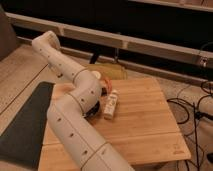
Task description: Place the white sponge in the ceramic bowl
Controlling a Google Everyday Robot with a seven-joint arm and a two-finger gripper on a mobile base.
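Note:
The white sponge (111, 104) lies on the wooden table (145, 125) near its middle, long side pointing away from me. My white arm (82, 95) bends across the table's left part and its end comes down right beside the sponge's left side. My gripper is hidden behind that end of the arm, shut, and I cannot tell whether it touches the sponge. A dark rounded shape (93, 111) peeks out under the arm, left of and below the sponge. I cannot tell whether it is the ceramic bowl.
A small orange object (106, 82) sits just behind the sponge. A yellow-green cloth-like thing (107, 71) lies at the table's far edge. A dark mat (25, 125) borders the left side. Cables (192, 107) trail on the floor at right.

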